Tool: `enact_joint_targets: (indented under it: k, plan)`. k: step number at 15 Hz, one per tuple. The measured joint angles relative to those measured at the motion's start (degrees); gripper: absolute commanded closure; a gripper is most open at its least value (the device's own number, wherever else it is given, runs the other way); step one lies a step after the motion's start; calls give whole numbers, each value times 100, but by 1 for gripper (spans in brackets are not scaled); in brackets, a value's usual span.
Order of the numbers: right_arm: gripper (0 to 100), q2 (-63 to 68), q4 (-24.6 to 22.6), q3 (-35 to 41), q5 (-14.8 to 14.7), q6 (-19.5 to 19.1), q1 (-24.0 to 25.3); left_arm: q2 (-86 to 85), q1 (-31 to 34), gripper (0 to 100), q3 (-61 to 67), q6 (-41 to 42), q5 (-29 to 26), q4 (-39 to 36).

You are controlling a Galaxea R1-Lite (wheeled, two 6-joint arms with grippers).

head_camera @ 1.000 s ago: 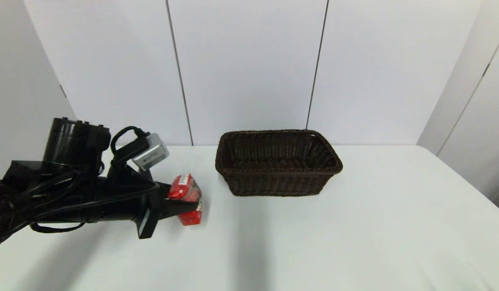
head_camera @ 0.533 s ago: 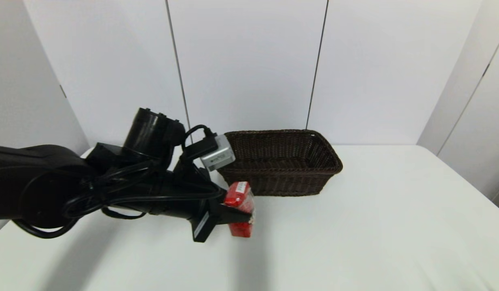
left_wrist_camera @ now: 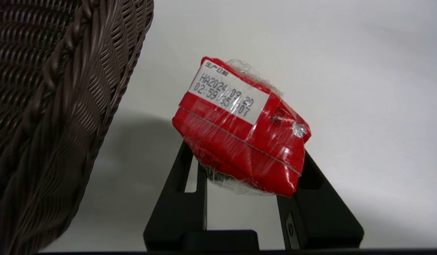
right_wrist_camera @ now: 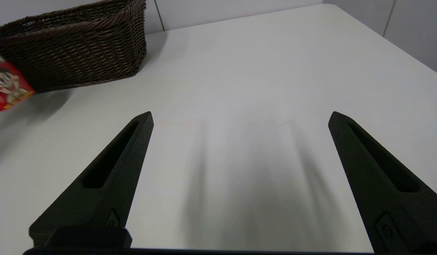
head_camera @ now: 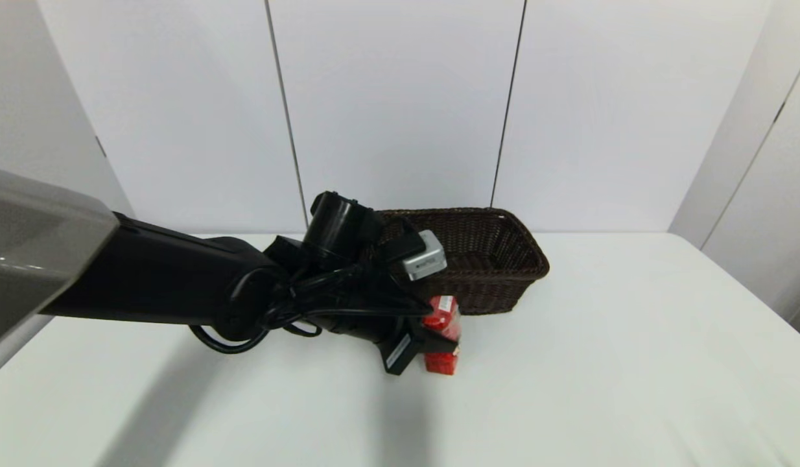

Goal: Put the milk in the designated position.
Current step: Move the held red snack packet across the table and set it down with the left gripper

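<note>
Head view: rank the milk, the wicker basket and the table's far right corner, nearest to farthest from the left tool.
1. Milk, clamped in the left tool.
2. Basket, just behind it.
3. Table's far right corner, well off to the right.

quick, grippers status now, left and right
Left gripper: closed on the milk, held just in front of the basket.
Right gripper: open, holding nothing, over the bare table.
</note>
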Motion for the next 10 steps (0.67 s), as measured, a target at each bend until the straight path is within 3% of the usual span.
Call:
enact_joint_targets:
  k: [6, 7, 10]
  plan:
    - [0, 0, -2, 0, 0, 2, 0, 546, -10, 100, -212, 0, 2, -91]
    - [0, 0, -2, 0, 0, 5, 0, 595, -10, 0, -236, 0, 0, -90]
    - [0, 0, 0, 0, -2, 5, 0, 658, -10, 0, -256, -2, 5, -69]
